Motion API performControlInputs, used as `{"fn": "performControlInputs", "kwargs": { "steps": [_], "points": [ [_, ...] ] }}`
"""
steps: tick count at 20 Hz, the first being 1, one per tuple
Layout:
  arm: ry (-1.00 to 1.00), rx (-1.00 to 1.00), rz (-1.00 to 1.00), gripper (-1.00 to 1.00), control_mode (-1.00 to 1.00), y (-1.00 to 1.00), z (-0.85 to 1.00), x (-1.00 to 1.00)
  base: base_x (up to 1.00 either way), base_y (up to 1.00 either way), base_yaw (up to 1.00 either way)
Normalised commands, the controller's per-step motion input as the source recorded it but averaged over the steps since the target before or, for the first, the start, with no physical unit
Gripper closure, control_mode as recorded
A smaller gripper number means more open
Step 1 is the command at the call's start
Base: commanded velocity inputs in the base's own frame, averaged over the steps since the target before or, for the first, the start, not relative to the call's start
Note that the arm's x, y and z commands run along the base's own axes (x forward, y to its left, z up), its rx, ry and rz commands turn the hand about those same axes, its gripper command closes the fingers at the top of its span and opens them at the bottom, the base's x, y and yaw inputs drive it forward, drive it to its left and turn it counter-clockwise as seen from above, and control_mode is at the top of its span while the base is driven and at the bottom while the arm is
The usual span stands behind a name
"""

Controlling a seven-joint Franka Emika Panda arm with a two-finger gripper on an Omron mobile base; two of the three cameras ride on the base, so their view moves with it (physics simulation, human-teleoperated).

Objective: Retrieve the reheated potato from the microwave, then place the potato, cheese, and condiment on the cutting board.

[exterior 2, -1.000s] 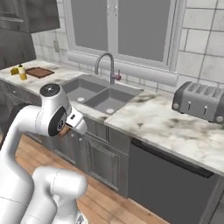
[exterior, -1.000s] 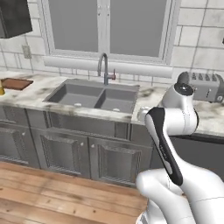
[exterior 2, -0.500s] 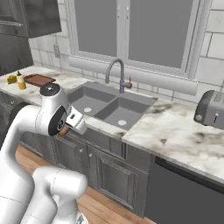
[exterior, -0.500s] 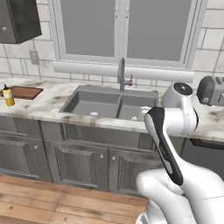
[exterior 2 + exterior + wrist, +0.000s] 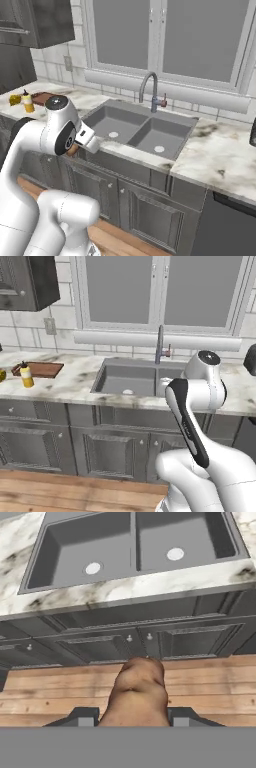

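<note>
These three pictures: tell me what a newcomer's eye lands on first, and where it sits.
First the tan-brown potato, gripped in the tool at the bottom of the hand view, above the wooden floor in front of the cabinets. Next the grey double sink with its faucet, set in the marble counter under the window. Far left on the counter lies the cutting board, with the yellow condiment standing in front of it.

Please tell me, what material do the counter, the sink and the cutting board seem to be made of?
The counter looks like polished marble: white with grey-brown veins. The sink seems matte grey composite or stone, an even dull grey without shine; it could also be coated metal. The cutting board appears to be wood, reddish-brown and flat, though its grain is too small to see.
</note>
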Motion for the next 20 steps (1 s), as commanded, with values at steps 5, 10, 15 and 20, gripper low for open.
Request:
{"fn": "performControlInputs", "kwargs": {
  "steps": [5,10,15,20],
  "points": [
    [0.00,0.00,0.00,1.00,1.00,0.00,0.00,0.00,0.48,0.62,-0.21],
    [0.00,0.00,0.00,1.00,1.00,0.00,0.00,0.00,0.44,0.61,-0.23],
    [0.00,0.00,0.00,1.00,1.00,0.00,0.00,0.00,0.43,0.69,-0.14],
    [0.00,0.00,0.00,1.00,1.00,0.00,0.00,0.00,0.51,0.68,-0.09]
  ]
}}
